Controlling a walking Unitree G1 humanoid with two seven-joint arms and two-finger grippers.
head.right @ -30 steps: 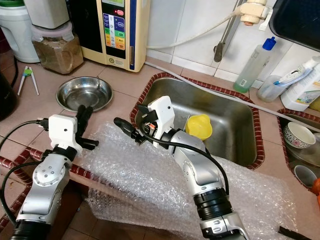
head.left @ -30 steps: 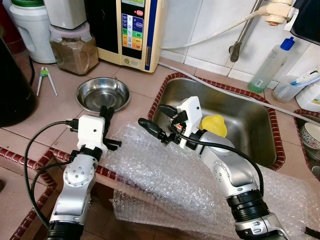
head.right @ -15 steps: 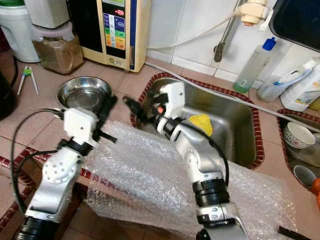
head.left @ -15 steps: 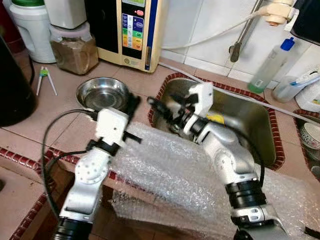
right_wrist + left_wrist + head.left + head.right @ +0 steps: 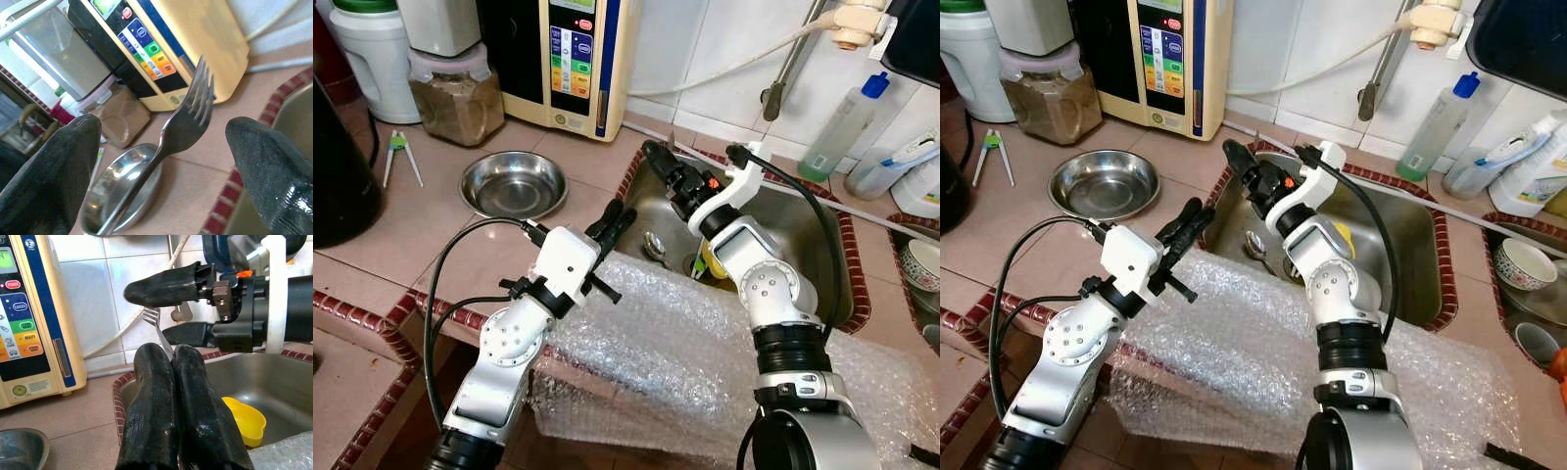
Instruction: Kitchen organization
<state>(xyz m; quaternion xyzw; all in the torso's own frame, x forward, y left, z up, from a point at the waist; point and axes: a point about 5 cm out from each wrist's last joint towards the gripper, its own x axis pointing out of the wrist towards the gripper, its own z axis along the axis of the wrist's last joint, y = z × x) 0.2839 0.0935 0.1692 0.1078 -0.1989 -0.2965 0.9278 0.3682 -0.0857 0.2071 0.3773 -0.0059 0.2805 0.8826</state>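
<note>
Pinching a fork tight, the left claw offers it up between the right claw's wide-spread fingers. If left lets go before right clamps, I reckon it drops into the sink below.

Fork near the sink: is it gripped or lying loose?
Gripped: the left gripper has its jaws shut on the fork, tines poking out.

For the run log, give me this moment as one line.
left gripper: shut on fork | right gripper: open around fork tines, above sink corner | handover pending | bubble wrap over counter edge
</note>
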